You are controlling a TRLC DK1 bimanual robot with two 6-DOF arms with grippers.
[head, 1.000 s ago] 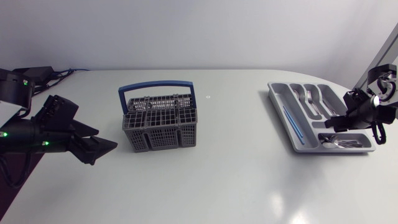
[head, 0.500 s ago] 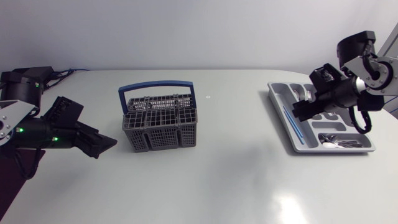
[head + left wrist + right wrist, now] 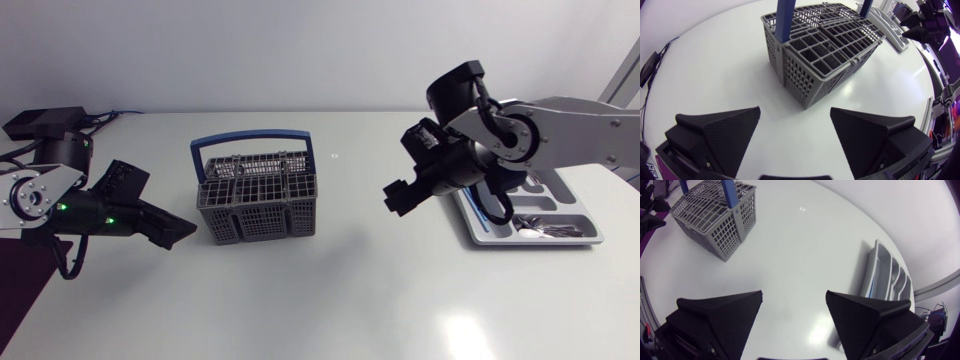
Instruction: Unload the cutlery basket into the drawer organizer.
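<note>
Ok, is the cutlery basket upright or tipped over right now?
Upright. The cutlery basket sits flat on the table with its open top facing up and its blue handle arching above it.

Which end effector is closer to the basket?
The left end effector, open just beside the basket; the right end effector hangs farther off, between basket and organizer.

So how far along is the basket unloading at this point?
Done: some cutlery already lies in the drawer organizer. In hand: nothing. The left gripper and right gripper are both open and empty, the right one between the organizer and the cutlery basket. Left: I cannot tell whether anything remains in the basket.
</note>
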